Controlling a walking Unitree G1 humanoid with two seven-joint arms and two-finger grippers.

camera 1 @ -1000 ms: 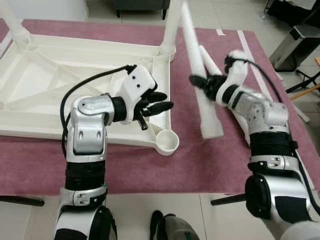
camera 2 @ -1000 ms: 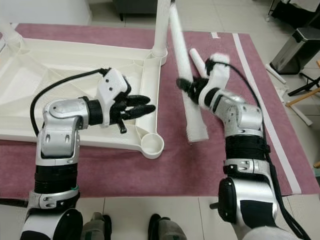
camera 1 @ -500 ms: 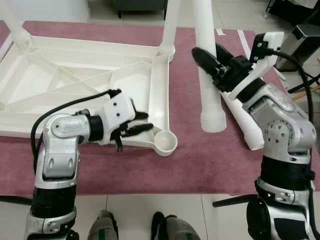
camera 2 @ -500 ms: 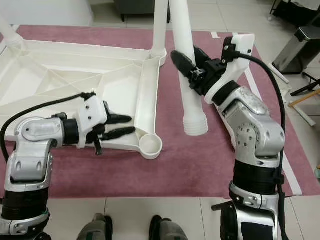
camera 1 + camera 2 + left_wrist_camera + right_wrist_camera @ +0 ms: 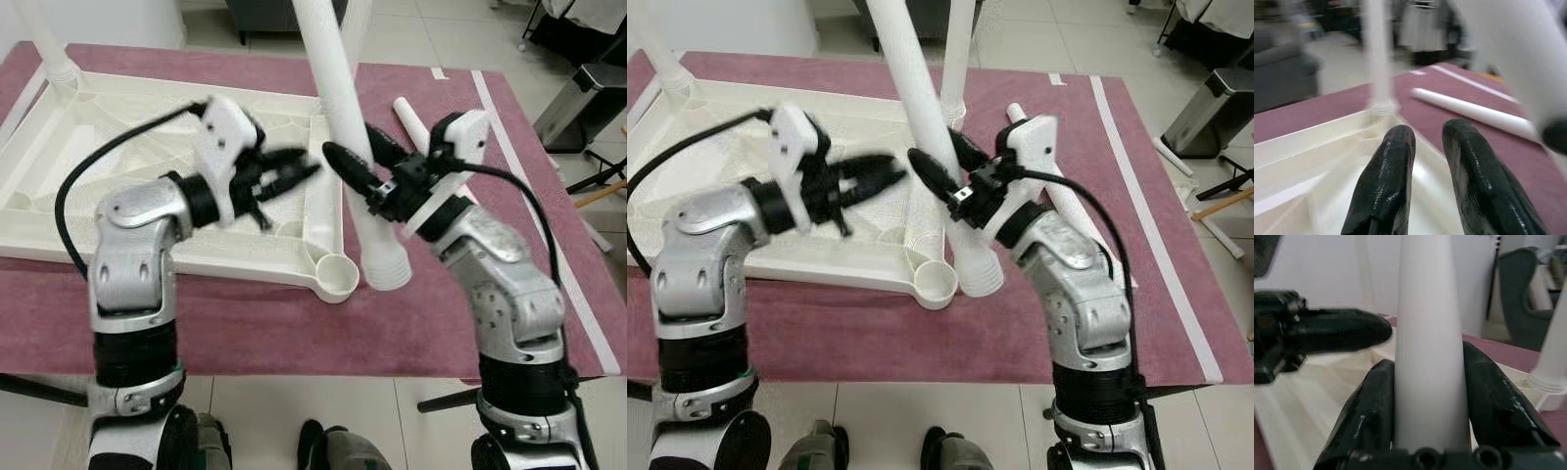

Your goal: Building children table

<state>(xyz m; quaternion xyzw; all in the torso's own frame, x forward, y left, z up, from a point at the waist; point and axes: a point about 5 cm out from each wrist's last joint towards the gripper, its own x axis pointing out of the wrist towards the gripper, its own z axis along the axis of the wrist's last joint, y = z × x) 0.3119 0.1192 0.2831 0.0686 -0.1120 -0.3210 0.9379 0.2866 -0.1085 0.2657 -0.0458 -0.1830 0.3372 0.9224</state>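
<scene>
An upside-down white plastic table top [image 5: 147, 257] lies on a maroon rug. White legs stand in its far left corner [image 5: 44, 44] and far right corner [image 5: 958, 59]. The near right corner has an empty round socket [image 5: 336, 275]. My right gripper [image 5: 355, 157] is shut on a loose white leg [image 5: 338, 108], held tilted, its threaded end [image 5: 385, 269] low beside that socket. The right wrist view shows both fingers [image 5: 1371, 411] clamping the leg. My left gripper [image 5: 294, 168] hovers above the table top just left of the held leg, its fingers [image 5: 1386, 191] close together and holding nothing.
Another white leg [image 5: 416, 122] lies on the rug [image 5: 294, 323] behind my right arm. A silver bin [image 5: 578, 93] and thin stand legs sit off the rug to the right. Tiled floor lies along the rug's near edge, by my feet.
My right gripper has swung the leg left and tilted it, bringing its threaded end down next to the corner socket. My left gripper has lifted off the table rim up toward the leg.
</scene>
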